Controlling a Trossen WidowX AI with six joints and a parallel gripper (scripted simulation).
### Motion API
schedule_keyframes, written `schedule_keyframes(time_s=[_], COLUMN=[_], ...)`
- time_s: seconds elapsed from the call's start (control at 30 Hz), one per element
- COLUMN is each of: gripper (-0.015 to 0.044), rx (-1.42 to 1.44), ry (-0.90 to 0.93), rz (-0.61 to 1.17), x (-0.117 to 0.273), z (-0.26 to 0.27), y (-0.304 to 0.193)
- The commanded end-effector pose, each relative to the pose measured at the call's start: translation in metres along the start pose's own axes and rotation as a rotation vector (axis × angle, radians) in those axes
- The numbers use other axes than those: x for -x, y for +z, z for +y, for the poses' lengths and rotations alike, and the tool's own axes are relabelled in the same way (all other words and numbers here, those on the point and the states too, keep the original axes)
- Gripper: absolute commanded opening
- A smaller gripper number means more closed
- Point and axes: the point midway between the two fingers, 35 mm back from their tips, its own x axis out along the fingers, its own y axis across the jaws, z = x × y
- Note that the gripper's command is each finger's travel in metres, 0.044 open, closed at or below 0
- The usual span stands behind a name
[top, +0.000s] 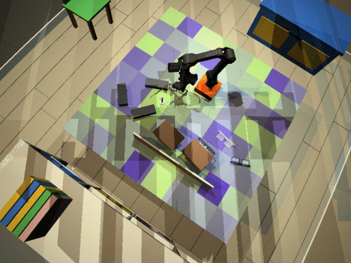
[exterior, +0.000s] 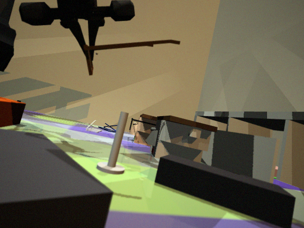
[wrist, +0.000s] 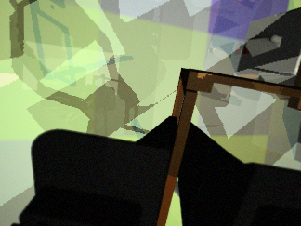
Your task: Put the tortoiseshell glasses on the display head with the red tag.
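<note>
- My arm (top: pixel 202 56) rises from its base (top: pixel 199 92), bends at a high elbow, and reaches out — folding downward at the wrist (top: pixel 187 73).
- My gripper (top: pixel 179 86) (exterior: pixel 90 53) (wrist: pixel 176 125) hangs in the air, pointing down.
- My fingers (exterior: pixel 79 35) are nearly together — pinched on the glasses frame.

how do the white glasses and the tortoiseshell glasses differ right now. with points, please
The white glasses (top: pixel 223 135) (exterior: pixel 93 129) lie on the mat; the tortoiseshell glasses (top: pixel 181 100) (exterior: pixel 121 45) (wrist: pixel 186 119) hang in the air. The gripper (top: pixel 182 89) (exterior: pixel 91 59) (wrist: pixel 176 125) clamps the tortoiseshell glasses, while the white glasses are ungripped. Neither pair is on a head.
</note>
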Motion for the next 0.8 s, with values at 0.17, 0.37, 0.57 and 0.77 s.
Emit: schedule_keyframes(time_s=[0.17,0.37,0.57,0.77], gripper=[0.0,0.0,0.0,0.0], rx=[-0.047,-0.073,-0.096,-0.115], ry=[0.108,0.172,0.23,0.282], rz=[0.001,0.012,0.032,0.062], x=[-0.019,-0.032,-0.044,-0.055], z=[-0.01,-0.013,-0.016,-0.018], y=[0.019,0.032,0.047,0.062])
